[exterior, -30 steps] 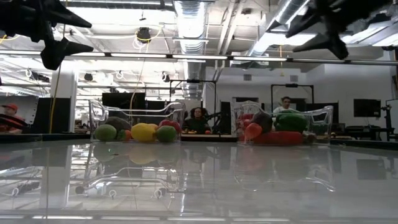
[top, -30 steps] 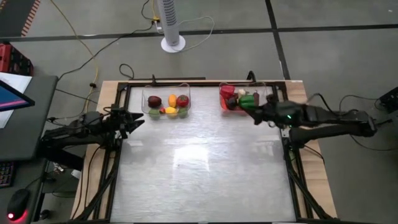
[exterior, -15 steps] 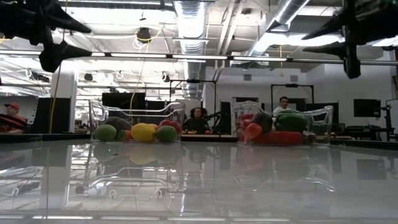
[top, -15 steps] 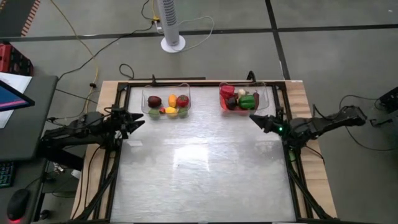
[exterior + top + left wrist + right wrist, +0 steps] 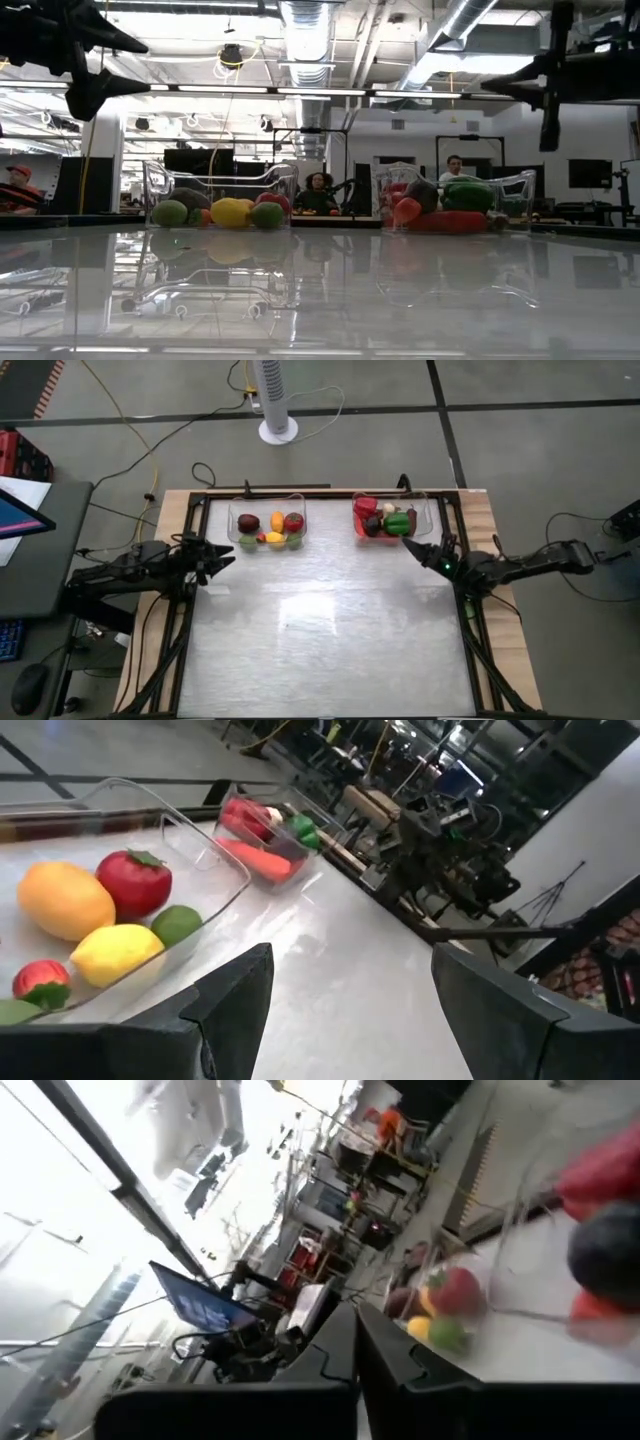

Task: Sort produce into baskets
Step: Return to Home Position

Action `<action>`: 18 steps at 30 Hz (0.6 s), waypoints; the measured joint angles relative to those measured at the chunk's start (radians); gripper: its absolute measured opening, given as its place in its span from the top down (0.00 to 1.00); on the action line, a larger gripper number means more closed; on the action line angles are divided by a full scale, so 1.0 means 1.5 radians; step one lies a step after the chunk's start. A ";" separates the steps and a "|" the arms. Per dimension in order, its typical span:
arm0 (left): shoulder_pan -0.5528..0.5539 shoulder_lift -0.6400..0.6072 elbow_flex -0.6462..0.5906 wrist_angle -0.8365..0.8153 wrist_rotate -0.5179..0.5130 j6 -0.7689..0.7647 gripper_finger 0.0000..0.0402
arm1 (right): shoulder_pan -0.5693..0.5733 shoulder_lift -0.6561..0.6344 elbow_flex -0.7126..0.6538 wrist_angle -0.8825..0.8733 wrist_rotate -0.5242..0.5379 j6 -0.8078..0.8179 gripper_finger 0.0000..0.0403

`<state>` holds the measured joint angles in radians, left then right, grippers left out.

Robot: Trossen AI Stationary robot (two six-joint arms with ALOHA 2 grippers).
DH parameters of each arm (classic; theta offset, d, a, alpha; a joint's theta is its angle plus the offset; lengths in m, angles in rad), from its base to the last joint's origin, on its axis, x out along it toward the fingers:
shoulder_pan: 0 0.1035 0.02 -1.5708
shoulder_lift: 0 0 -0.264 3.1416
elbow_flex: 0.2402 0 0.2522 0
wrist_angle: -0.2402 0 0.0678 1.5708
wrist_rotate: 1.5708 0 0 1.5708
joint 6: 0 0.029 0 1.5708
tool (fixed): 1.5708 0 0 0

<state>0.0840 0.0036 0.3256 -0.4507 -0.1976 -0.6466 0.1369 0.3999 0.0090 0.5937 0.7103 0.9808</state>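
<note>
A: What had shifted at the right gripper [image 5: 409,546]?

B: A second earlier it hung over the right basket [image 5: 433,510], above the green pepper [image 5: 398,522]. By this moment the arm had drawn back, and the gripper sat just off the basket's near corner, above the table [image 5: 320,640] and touching nothing.

A: And its fingers?

B: In the right wrist view they lay together with nothing between them. It carried no piece.

A: The left gripper [image 5: 222,557]?

B: It had not moved. It waited at the table's left edge, near the left basket [image 5: 233,512], with fingers [image 5: 235,995] spread wide and empty.

A: Where was the produce?

B: All that I could see lay inside the two tubs. The round fruits [image 5: 277,520] were in the left one, the peppers and red pieces in the right.

A: So what did that mean?

B: Probably that the sorting was done — the retreat looked like a return to rest, not a reach for another piece.
</note>
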 joint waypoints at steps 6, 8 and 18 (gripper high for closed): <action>0.000 0.000 0.000 -0.011 0.007 -0.015 0.35 | -0.092 -0.001 0.000 0.083 -0.129 -0.082 0.95; 0.000 0.000 0.000 -0.013 0.007 -0.016 0.35 | -0.119 -0.001 -0.001 0.119 -0.151 -0.119 0.93; 0.000 0.000 0.000 -0.144 0.006 -0.087 0.35 | -0.186 -0.001 -0.001 0.078 -0.089 -0.166 0.88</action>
<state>0.0838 0.0036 0.3256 -0.6661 -0.1882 -0.7769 -0.1418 0.3985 0.0078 0.7108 0.5772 0.7319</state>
